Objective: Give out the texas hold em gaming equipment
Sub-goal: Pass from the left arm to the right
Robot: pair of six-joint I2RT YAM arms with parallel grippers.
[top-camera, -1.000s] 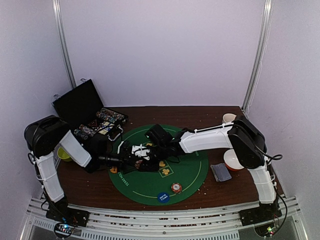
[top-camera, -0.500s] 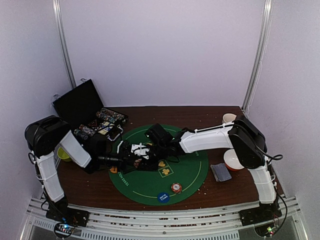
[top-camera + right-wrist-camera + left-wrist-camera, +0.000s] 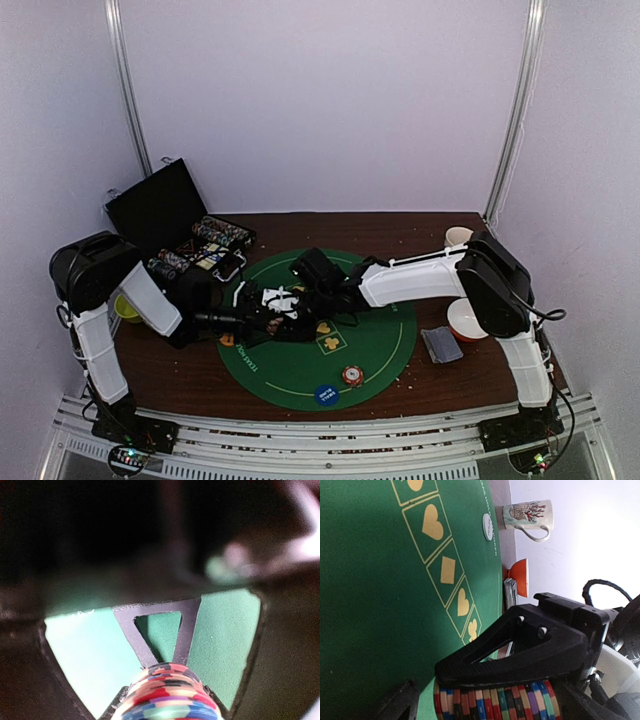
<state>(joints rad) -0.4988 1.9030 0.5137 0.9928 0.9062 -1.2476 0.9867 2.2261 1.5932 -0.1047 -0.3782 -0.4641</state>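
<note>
R hand point(image 3: 288, 308) clamped narrow on chip stack point(image 3: 495, 700) at 9 o'clock of mat point(image 3: 385, 345), L hand point(image 3: 252, 320) fully open, empty: handover step, next req. L clearing off, R placing at a seat.

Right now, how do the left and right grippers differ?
The left gripper is open, its fingers standing wide of the chip stack; the right gripper is shut on that stack. The left gripper's fingers face the stack's ends, while the right gripper's lie against its side. The left gripper comes in from the left, the right gripper from the right. Shared: both meet at the one stack over the mat.
</note>
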